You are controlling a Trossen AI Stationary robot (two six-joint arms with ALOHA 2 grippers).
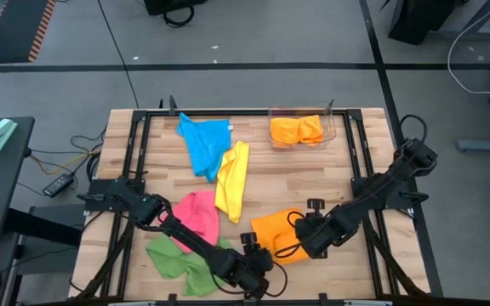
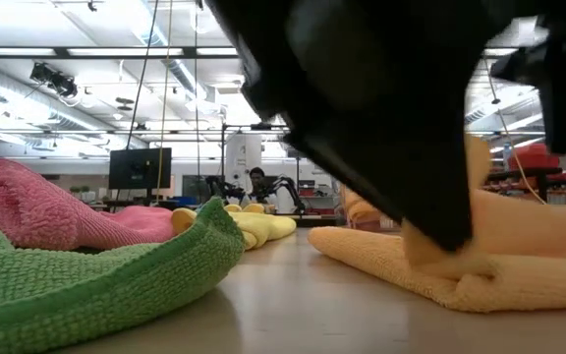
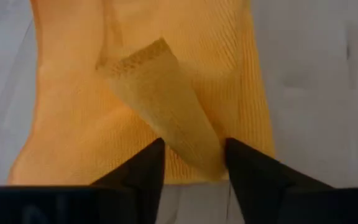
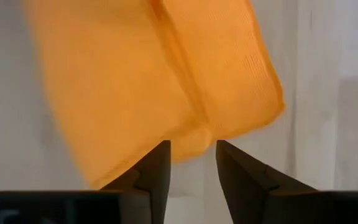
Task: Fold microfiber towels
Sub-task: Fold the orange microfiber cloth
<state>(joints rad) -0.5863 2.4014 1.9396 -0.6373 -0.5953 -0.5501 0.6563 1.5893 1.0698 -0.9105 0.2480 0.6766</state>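
1. I see my left gripper [image 1: 258,276] low at the front of the table [image 1: 313,183], at the left edge of the orange towel [image 1: 277,231].
2. In the left wrist view its two fingers [image 3: 143,167] stand a little apart. A raised corner of the orange towel [image 3: 166,106] sits in the gap between them. I cannot tell if they are pinching it or have let it go.
3. My right gripper [image 1: 306,231] is at the right side of the same orange towel.
4. In the right wrist view its fingers [image 4: 155,165] have a narrow gap. A fold of the orange towel [image 4: 160,74] comes down to the gap, but I cannot tell if they grip it.
5. The orange towel lies on the table near the front, right of the middle. It looks folded over.
6. The pink towel [image 1: 196,214] is bunched up just left of it.
7. The green towel [image 1: 177,259] lies at the front left, under my left arm.
8. The yellow towel [image 1: 232,180] lies in a long strip in the middle.
9. The blue towel [image 1: 204,142] is behind it, and their edges touch.
10. One more orange towel [image 1: 296,129] sits in the clear bin [image 1: 330,127] at the back right.
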